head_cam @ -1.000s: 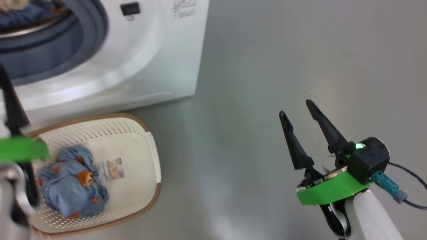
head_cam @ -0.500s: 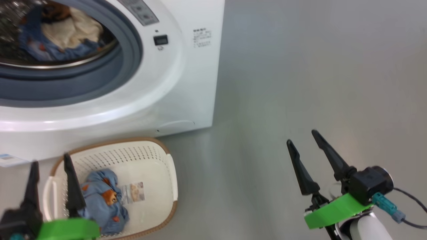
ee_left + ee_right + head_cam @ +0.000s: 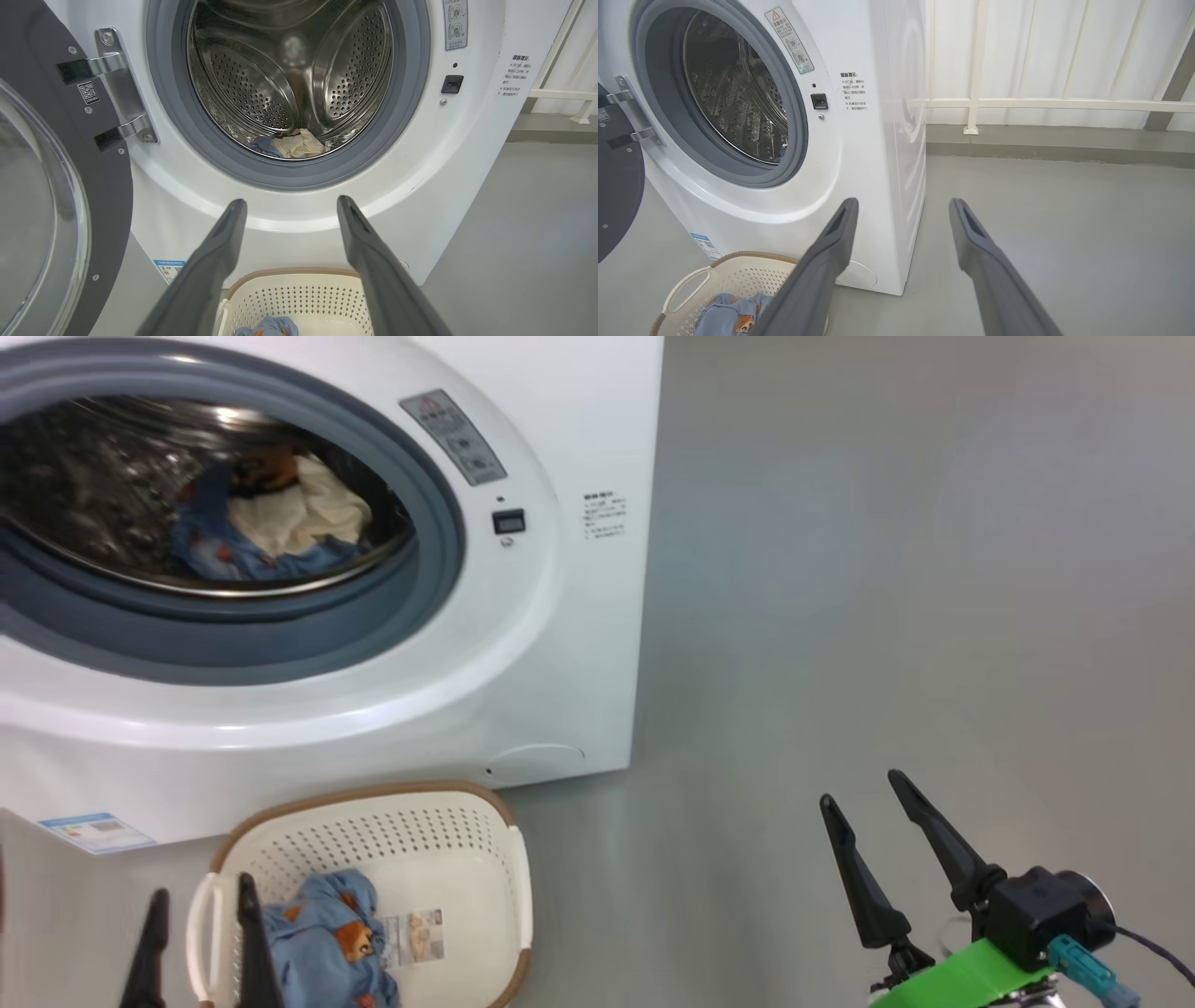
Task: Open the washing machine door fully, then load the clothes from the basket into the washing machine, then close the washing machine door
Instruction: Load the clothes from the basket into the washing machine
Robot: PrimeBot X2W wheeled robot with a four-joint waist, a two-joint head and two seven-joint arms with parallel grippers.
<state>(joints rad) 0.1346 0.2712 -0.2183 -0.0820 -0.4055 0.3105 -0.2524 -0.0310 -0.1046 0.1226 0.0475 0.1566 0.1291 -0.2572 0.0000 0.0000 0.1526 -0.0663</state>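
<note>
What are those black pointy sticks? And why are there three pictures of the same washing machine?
Those sticks are a robot's fingers. It has two arms, and each ends in a gripper with two fingers. One picture comes from a camera on its head, looking down. The right gripper is at the lower right there. The other two come from cameras on its wrists, looking along the fingers, like the left gripper. Both grippers are open and hold nothing. The washing machine has its door open. Some blue bear-print clothes lie in the drum, and more sit in the basket on the floor.
</note>
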